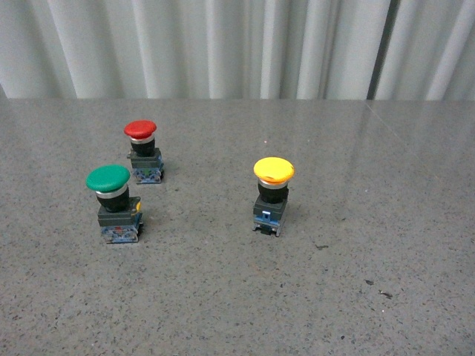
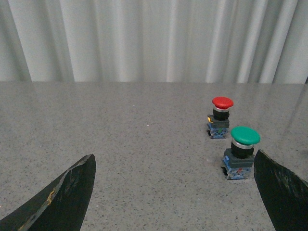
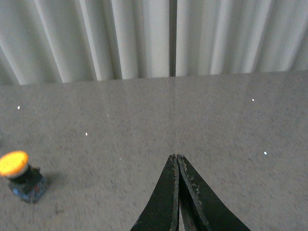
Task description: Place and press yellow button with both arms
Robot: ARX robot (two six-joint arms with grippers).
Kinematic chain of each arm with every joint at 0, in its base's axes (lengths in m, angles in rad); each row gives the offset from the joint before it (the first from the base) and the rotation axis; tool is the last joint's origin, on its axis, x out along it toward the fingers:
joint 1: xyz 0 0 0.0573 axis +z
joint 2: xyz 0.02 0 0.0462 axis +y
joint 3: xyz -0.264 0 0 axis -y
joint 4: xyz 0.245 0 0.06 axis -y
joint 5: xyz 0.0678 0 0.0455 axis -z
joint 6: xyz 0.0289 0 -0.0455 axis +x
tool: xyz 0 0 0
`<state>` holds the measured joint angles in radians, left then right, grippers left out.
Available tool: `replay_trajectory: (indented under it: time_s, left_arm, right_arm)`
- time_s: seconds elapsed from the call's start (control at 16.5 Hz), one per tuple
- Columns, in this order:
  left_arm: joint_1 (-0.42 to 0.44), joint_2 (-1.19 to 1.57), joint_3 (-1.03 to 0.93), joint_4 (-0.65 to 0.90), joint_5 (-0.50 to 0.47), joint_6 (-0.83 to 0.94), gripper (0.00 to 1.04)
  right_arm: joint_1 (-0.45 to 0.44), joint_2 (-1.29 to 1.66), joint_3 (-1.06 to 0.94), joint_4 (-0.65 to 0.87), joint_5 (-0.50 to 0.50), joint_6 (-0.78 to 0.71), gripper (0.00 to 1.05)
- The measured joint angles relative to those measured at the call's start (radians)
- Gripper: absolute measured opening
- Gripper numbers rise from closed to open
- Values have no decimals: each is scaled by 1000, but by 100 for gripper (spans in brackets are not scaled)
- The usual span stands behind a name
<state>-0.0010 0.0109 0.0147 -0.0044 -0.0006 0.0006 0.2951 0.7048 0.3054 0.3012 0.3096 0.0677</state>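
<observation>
The yellow button (image 1: 273, 195) stands upright on the grey table (image 1: 371, 297), with the green button (image 1: 115, 204) and red button (image 1: 142, 152) well to its left. The left gripper (image 2: 173, 192) gapes wide and empty (only its fingertips show); the right gripper (image 3: 177, 161) is pressed closed, holding nothing.

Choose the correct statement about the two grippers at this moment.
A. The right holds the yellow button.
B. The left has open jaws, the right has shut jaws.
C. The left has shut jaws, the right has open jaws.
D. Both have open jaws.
B: the left gripper has its jaws spread wide apart, while the right gripper has its jaws pressed together on nothing, away from the yellow button.
</observation>
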Motion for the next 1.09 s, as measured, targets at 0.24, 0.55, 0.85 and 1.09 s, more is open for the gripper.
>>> replay_trajectory:
  time_s: [0.24,0.55,0.85,1.09]
  left_arm:
    - [0,0,0,0,0,0,98]
    - [0,0,0,0,0,0,98]
    - [0,0,0,0,0,0,98]
    - [0,0,0,0,0,0,98]
  right_arm:
    - [-300,-377,-144,-113,-303,-45,2]
    - [-295,-454,-217,-133,-310,-58,2]
    - [-295,-523,-254,-177,-310,-59,2]
    - [-295,-701,-292,-304,-310,-61,2]
